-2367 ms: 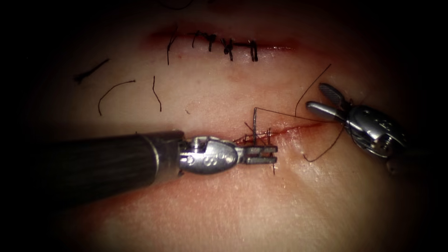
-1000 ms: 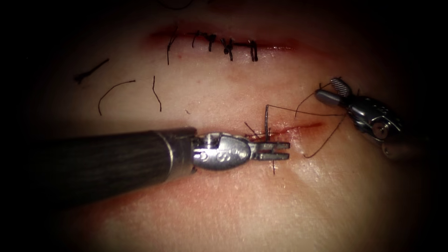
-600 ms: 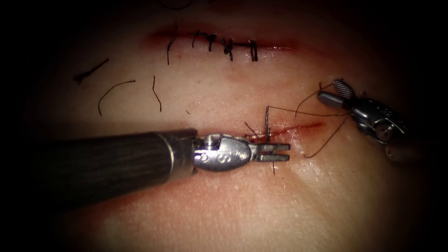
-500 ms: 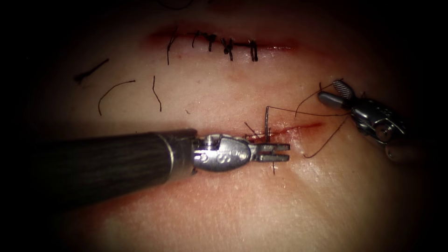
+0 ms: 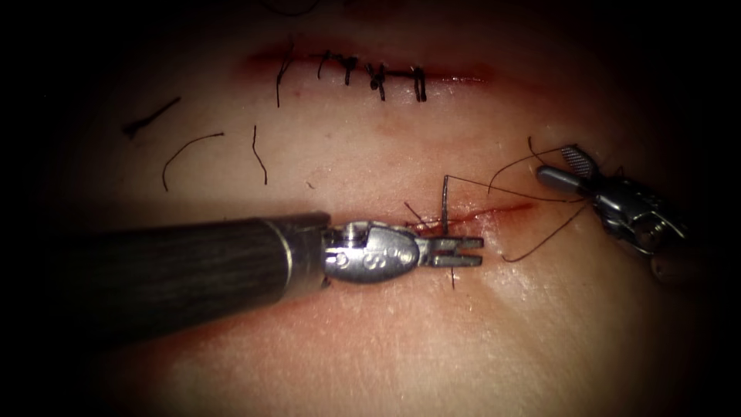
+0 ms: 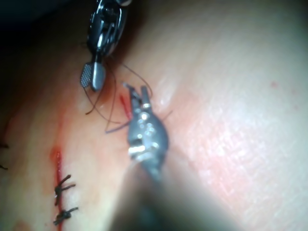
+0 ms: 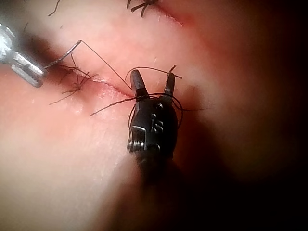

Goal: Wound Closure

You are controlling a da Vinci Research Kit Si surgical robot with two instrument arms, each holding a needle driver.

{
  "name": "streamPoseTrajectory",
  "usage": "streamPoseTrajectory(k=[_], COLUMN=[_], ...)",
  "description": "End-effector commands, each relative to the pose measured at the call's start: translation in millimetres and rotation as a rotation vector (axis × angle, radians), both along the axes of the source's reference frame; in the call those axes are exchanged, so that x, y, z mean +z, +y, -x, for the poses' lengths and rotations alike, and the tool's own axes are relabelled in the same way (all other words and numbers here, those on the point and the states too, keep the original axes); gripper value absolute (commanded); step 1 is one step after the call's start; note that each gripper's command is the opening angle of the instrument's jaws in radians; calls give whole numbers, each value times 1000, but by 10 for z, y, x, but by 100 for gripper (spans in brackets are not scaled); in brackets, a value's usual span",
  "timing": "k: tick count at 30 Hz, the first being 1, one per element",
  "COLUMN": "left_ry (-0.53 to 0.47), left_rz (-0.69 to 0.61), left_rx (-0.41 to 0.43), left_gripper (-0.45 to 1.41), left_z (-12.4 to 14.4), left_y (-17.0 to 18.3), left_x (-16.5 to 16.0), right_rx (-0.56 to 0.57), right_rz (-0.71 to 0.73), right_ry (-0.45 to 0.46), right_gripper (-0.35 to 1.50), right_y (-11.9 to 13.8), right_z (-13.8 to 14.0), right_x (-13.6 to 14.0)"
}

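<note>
My left tool [image 5: 461,252] comes in from the left and lies along the lower cut [image 5: 505,208] in the tissue. Its jaws are shut on the lower part of the needle [image 5: 444,202], which stands upright over the cut with its tail end up. I cannot tell whether its lower end touches the tissue. Thread [image 5: 502,188] runs from the tail to the right and loops around my right tool [image 5: 569,170], whose jaws stand open and hold nothing. The right wrist view has those open jaws [image 7: 153,83] with thread around them, and the needle [image 7: 65,54].
A second cut [image 5: 463,77] higher up is closed with several dark stitches [image 5: 378,77]. Loose cut ends of thread [image 5: 189,150] lie on the tissue at the upper left. Knotted thread ends [image 5: 417,216] sit on the lower cut beside the needle. Red fluid lines both cuts.
The left tool has shifted right along the cut, carrying the needle with it. The right tool has drawn away to the right and slightly down, with the thread loop still around it.
</note>
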State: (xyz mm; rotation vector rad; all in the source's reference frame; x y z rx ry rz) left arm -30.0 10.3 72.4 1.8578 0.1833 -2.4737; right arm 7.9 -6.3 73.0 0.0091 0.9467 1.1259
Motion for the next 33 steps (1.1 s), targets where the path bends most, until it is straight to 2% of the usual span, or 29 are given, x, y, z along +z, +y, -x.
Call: streamPoseTrajectory(k=[1,5,8,12,27,33], left_ry=[-2,-2,-2,-2,-4,-6], left_rz=[-1,0,2,4,4,4], left_rx=[2,4,5,6,10,12], left_gripper=[-45,-45,-45,-45,-45,-45], left_z=[5,4,3,3,-2,-5], left_y=[-2,-4,-7,-9,-11,-12], left_x=[5,5,6,7,6,6], right_rx=[3,16,39,64,60,59], right_rz=[-9,-36,-85,-128,-180,-185], right_ry=[6,40,81,100,102,111], right_gripper=[113,113,103,101,98,98], right_y=[-5,-6,-9,-7,-3,5], right_z=[-7,-10,-11,-12,-37,-56], right_x=[7,8,6,8,50,54])
